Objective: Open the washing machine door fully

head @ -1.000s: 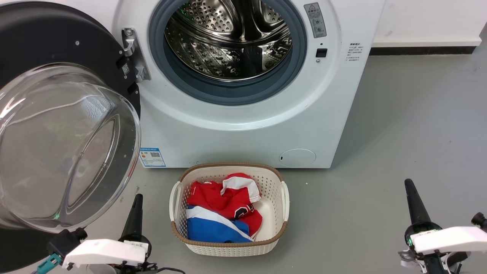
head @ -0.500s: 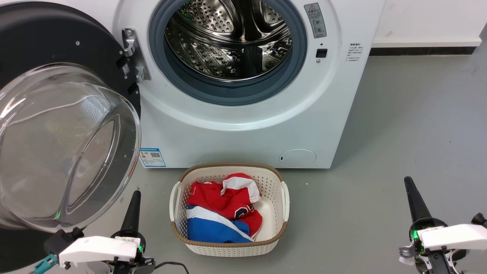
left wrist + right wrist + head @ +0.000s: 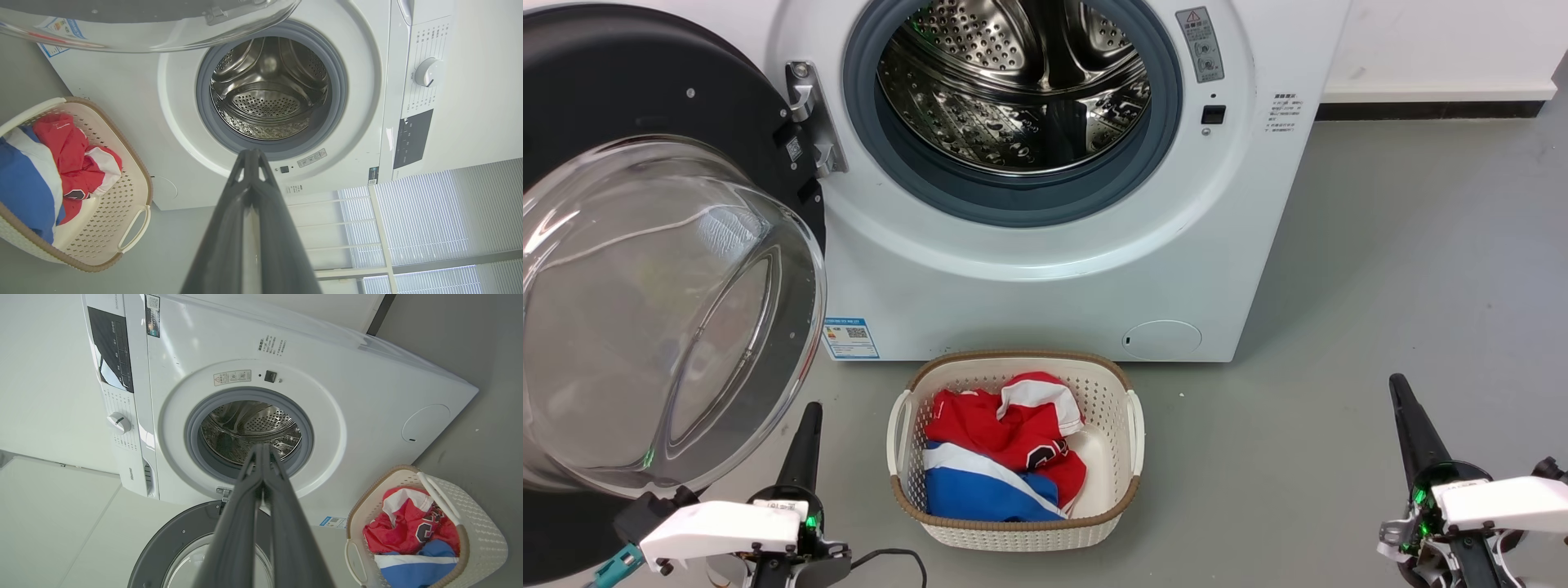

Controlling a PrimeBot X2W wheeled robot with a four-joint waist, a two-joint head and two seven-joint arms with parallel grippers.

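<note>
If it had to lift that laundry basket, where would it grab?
Probably by its two white loop handles: left gripper on the left handle, right gripper on the right handle, each from above. They stand off the laundry basket's rim, leaving gaps to hook.

Head view looking down on the washing machine (image 3: 1045, 294), wrist views low, rolled, facing it

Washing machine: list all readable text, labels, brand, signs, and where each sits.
"Hisense": brand mark on the washing machine front, beside the dial.
Warning sticker beside the drum opening: triangle sign; print too small.
Blue label, lower left front: QR code; print too small.
Small print right of the latch socket: unreadable.
Control panel print: blurred.
Jersey in the basket: dark characters, folded, unreadable.
</note>
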